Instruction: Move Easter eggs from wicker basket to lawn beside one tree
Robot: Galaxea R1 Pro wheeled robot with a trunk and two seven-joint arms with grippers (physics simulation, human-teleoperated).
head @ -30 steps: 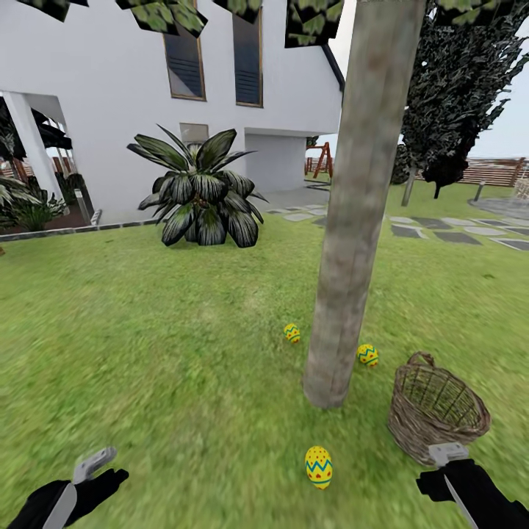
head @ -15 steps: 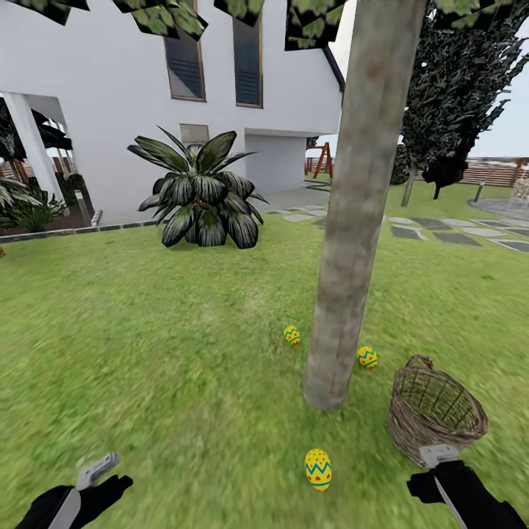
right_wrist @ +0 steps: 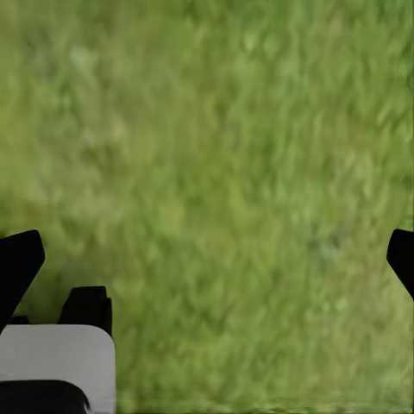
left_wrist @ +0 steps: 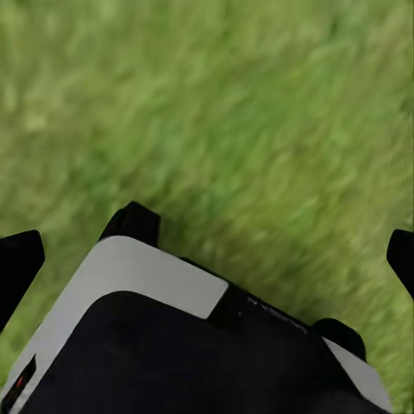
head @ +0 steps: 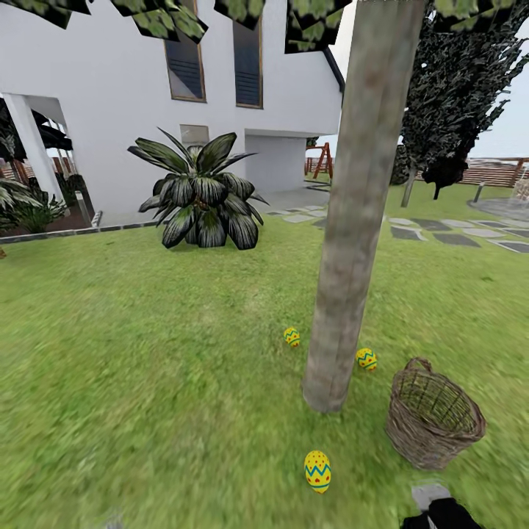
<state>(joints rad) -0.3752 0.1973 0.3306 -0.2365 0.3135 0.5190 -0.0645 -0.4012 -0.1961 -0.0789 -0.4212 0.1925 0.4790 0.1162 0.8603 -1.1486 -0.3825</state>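
Three yellow Easter eggs with zigzag bands lie on the lawn (head: pixel 147 353) around the tree (head: pixel 351 220). One egg (head: pixel 318 471) rests in front of the trunk, one egg (head: pixel 292 336) at its left and one egg (head: pixel 366 359) at its right. The wicker basket (head: pixel 433 415) stands upright to the right of the trunk, with no egg showing inside. My right arm's black and grey end (head: pixel 433 507) pokes in below the basket. The left gripper (left_wrist: pixel 207 259) and the right gripper (right_wrist: pixel 207 259) both hang open over bare grass, holding nothing.
A spiky dark bush (head: pixel 198 195) grows at the back left before the white house (head: pixel 110 110). Grey stepping stones (head: pixel 441 231) cross the grass at the right, with a dark narrow tree (head: pixel 455 88) and a brown fence (head: pixel 499 173) behind.
Both arms have dropped toward the bottom edge of the head view, the left one out of the picture. The eggs and the basket have stayed put.
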